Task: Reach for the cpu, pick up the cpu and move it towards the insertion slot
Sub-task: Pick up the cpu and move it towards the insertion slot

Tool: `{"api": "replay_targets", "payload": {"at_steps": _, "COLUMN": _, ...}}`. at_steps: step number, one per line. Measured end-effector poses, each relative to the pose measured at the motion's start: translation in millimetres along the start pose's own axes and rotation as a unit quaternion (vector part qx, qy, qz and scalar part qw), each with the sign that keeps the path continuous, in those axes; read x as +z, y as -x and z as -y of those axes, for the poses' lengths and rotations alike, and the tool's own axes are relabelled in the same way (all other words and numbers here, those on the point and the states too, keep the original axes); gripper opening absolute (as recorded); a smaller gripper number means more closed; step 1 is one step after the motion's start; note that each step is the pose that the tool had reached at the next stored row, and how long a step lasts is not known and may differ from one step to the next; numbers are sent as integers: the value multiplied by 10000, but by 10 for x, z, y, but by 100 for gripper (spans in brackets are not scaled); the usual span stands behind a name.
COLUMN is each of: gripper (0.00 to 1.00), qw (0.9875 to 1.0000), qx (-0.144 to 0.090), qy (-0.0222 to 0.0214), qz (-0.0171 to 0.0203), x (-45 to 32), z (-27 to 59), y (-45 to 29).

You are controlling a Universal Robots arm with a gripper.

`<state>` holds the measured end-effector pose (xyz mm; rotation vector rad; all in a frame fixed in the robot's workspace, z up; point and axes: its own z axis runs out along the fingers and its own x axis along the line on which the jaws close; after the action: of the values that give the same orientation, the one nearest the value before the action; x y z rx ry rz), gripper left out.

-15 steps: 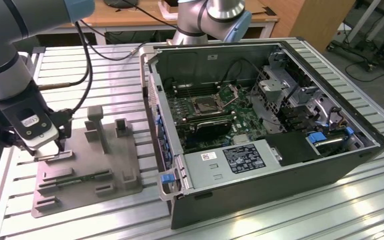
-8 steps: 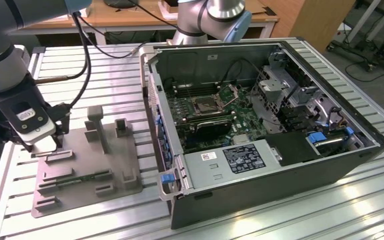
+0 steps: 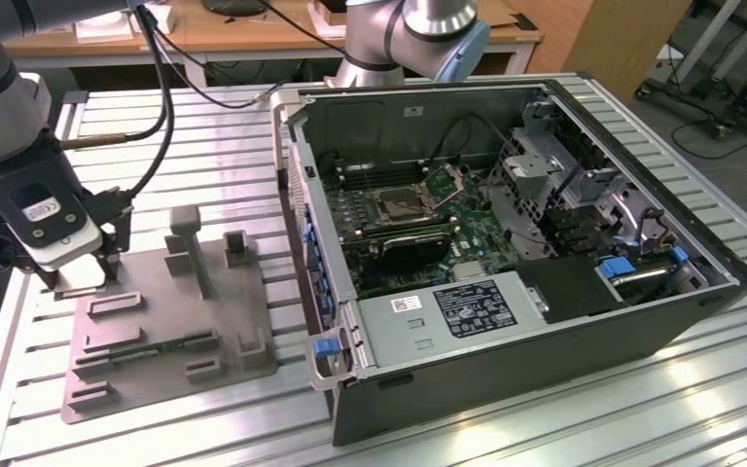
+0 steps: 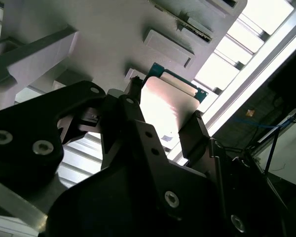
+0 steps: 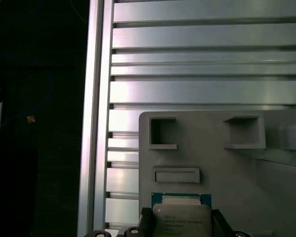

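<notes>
Between the fingers (image 4: pixel 196 129): the cpu (image 5: pixel 181 222) is held, silvery top showing.
Claw: the gripper (image 4: pixel 164 112) is clenched on the cpu, with one finger pressed against each opposite edge.
Cpu place: over a corner of the grey tray (image 3: pixel 166 321); it is lifted.
Insertion slot (image 3: pixel 404 204): set in the open computer case (image 3: pixel 516 321), well apart from the grey tray.

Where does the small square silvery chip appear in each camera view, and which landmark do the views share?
Second wrist view: the small square silvery cpu sits between the black fingers.
First wrist view: cpu over the grey plastic tray.
Exterior view: in sight between the gripper's fingertips, over the tray's corner at the exterior view's left.
Shared landmark: the tray.
</notes>
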<state>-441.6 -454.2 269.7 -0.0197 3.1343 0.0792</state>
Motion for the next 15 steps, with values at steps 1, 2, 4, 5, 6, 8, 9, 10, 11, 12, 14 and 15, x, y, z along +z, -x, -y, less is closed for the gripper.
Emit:
{"api": "replay_targets", "payload": {"at_steps": 1, "gripper": 55, "qw": 10000, "qx": 0, "qy": 0, "qz": 1, "x": 0, "z": 0, "y": 0}}
{"api": "replay_targets", "payload": {"at_steps": 2, "gripper": 55, "qw": 10000, "qx": 0, "qy": 1, "qz": 1, "x": 0, "z": 0, "y": 0}}
{"api": "replay_targets", "payload": {"at_steps": 4, "gripper": 55, "qw": 10000, "qx": 0, "qy": 0, "qz": 0, "x": -4, "z": 0, "y": 0}}
{"api": "replay_targets", "payload": {"at_steps": 5, "gripper": 55, "qw": 10000, "qx": 0, "qy": 0, "qz": 0, "x": -4, "z": 0, "y": 0}}
{"api": "replay_targets", "payload": {"at_steps": 6, "gripper": 55, "qw": 10000, "qx": 0, "qy": 0, "qz": 0, "x": -4, "z": 0, "y": 0}}
{"api": "replay_targets", "payload": {"at_steps": 8, "gripper": 55, "qw": 10000, "qx": 0, "qy": 0, "qz": 0, "x": -6, "z": 0, "y": 0}}
{"api": "replay_targets", "payload": {"at_steps": 9, "gripper": 55, "qw": 10000, "qx": 0, "qy": -1, "qz": -1, "x": -8, "z": 0, "y": 0}}
{"api": "replay_targets", "payload": {"at_steps": 10, "gripper": 55, "qw": 10000, "qx": 0, "qy": -1, "qz": -2, "x": -15, "z": 0, "y": 0}}
{"api": "replay_targets", "payload": {"at_steps": 11, "gripper": 55, "qw": 10000, "qx": 0, "qy": -1, "qz": -2, "x": -20, "z": -1, "y": 0}}
{"api": "replay_targets", "payload": {"at_steps": 12, "gripper": 55, "qw": 10000, "qx": 0, "qy": 0, "qz": -1, "x": -28, "z": -1, "y": 0}}
{"api": "replay_targets", "payload": {"at_steps": 14, "gripper": 55, "qw": 10000, "qx": 0, "qy": 0, "qz": 0, "x": -52, "z": -2, "y": 1}}
{"api": "replay_targets", "payload": {"at_steps": 15, "gripper": 55, "qw": 10000, "qx": 0, "qy": 0, "qz": 0, "x": -65, "z": -3, "y": 1}}
